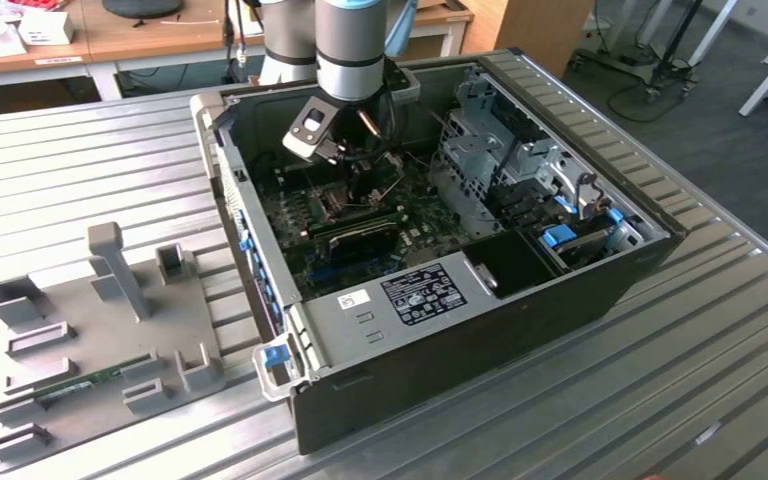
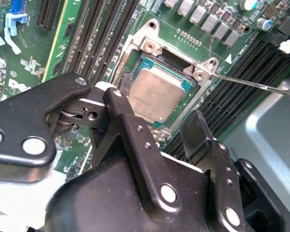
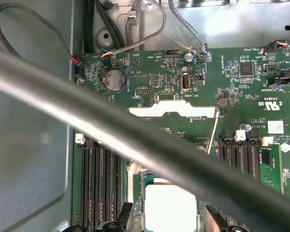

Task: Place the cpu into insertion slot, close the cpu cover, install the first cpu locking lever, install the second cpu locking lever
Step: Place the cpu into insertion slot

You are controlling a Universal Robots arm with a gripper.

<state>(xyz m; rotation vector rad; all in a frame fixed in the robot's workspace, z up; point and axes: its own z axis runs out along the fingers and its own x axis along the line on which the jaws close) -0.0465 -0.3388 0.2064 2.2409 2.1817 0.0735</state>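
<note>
Closest to the lens in the second wrist view is the gripper (image 2: 154,108). Its black fingers (image 2: 195,128) are spread wider than the chip and straddle the insertion slot (image 2: 157,59). They appear to be released, holding nothing, since a strip of socket rim shows beside each finger.

The open computer case (image 1: 598,270) surrounds the work. The green motherboard (image 2: 34,53) carries the slot, and long black memory slots (image 2: 101,34) run along two sides of it. The cpu cover (image 3: 174,112) is swung open, hinged at one edge of the slot and well clear of its opening. The cpu (image 2: 157,94) lies inside the slot, silvery face up, roughly square to the rim. A thin locking lever (image 2: 261,85) juts out from one corner of the slot.

The main risk I see is seating. If one corner of the chip rides on the rim, closing the cover would press it crooked onto the contacts. The fingers are also close to the rim, so a sideways drift could nudge the chip or snag the lever.
</note>
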